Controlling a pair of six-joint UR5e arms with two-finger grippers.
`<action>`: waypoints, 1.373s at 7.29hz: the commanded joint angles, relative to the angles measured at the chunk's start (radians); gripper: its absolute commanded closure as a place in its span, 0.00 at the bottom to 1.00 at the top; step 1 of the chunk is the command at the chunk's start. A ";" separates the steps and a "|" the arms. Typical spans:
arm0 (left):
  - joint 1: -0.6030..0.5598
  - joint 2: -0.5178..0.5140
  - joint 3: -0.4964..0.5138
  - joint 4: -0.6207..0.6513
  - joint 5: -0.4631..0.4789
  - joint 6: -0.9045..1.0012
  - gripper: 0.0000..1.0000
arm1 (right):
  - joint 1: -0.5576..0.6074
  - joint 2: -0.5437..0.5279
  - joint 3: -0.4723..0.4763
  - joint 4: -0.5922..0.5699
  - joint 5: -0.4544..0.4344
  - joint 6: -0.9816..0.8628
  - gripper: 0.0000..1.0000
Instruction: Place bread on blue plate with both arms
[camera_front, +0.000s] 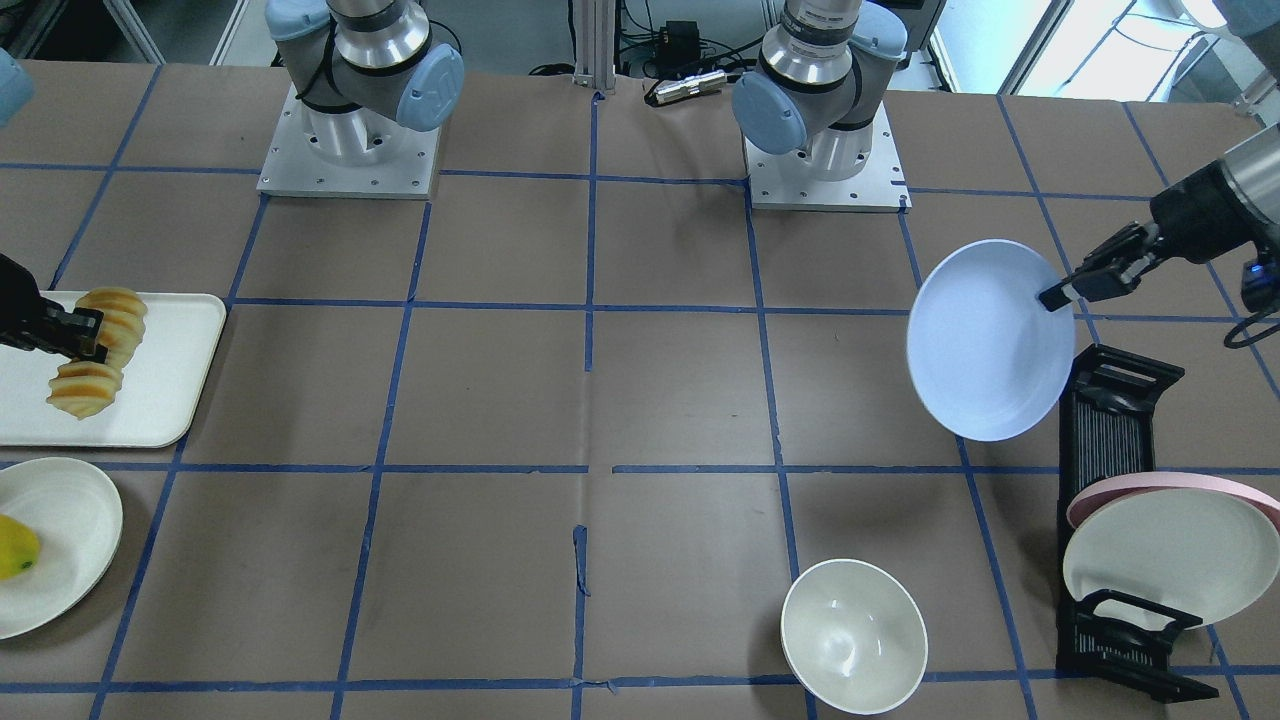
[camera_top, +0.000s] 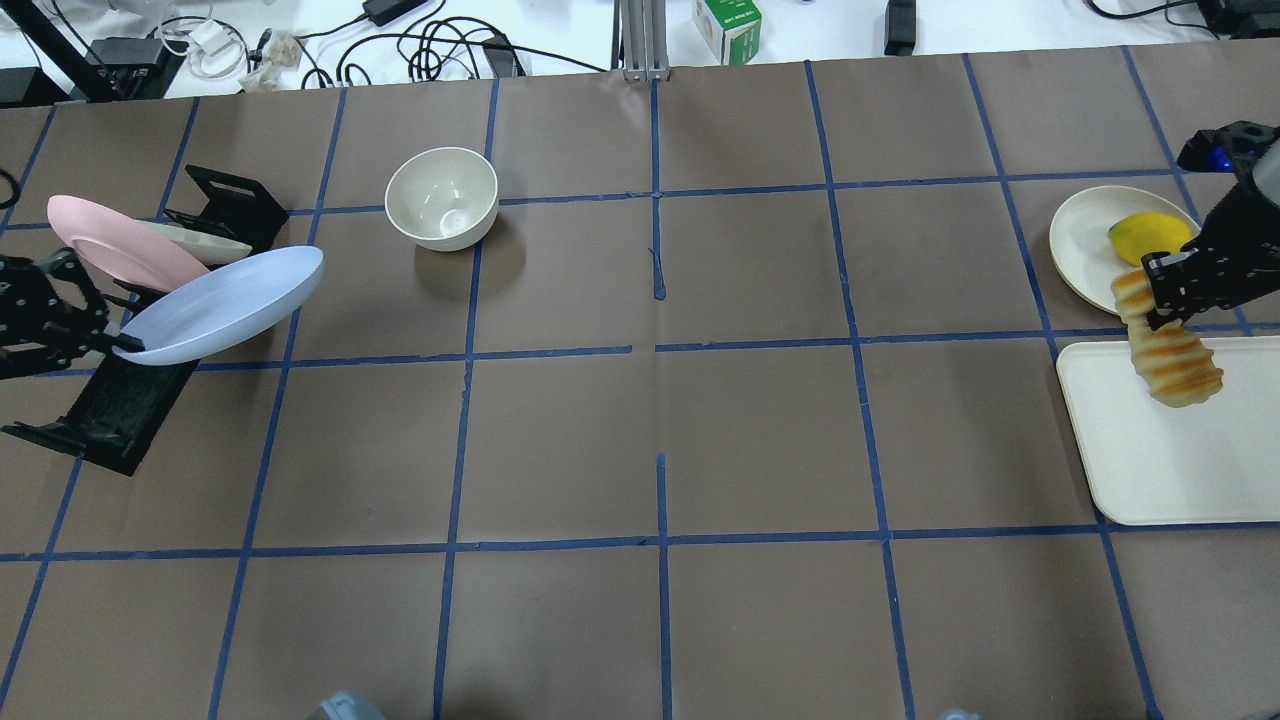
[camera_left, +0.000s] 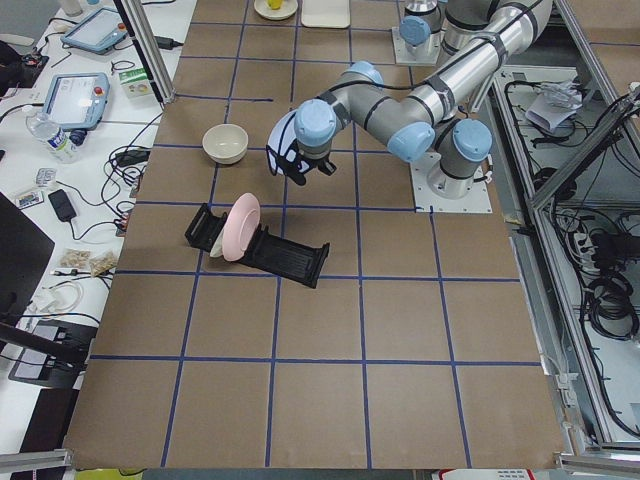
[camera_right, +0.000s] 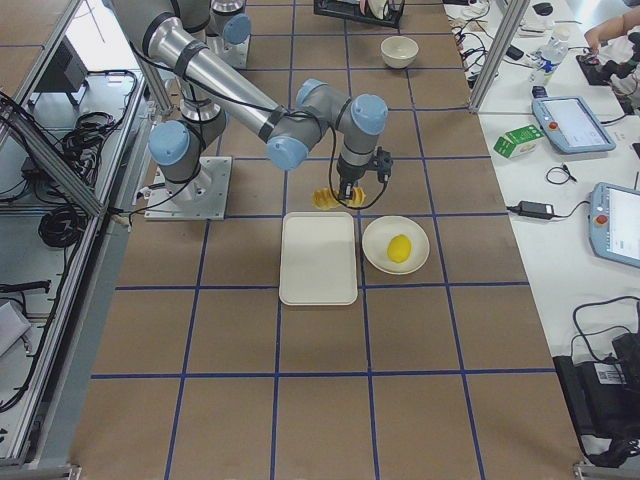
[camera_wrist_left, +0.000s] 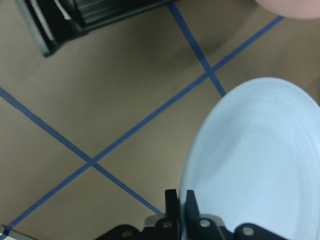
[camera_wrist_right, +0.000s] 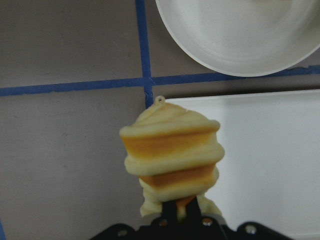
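My left gripper is shut on the rim of the blue plate and holds it tilted in the air beside the black dish rack; it also shows in the overhead view and the left wrist view. My right gripper is shut on the bread, an orange and pale yellow sliced loaf, and holds it above the edge of the white tray. The bread also shows in the front view and the right wrist view.
A cream bowl stands near the table's front. The rack holds a pink-rimmed plate and a white plate. A white plate with a yellow fruit lies beside the tray.
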 joint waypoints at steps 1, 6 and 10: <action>-0.285 -0.007 -0.010 0.198 -0.027 -0.147 1.00 | 0.013 -0.001 -0.002 0.006 0.001 0.001 0.92; -0.695 -0.163 -0.324 1.065 -0.012 -0.840 1.00 | 0.071 -0.024 -0.044 0.035 0.024 0.102 0.94; -0.792 -0.326 -0.381 1.328 0.099 -0.884 1.00 | 0.178 -0.009 -0.064 -0.035 0.110 0.185 0.95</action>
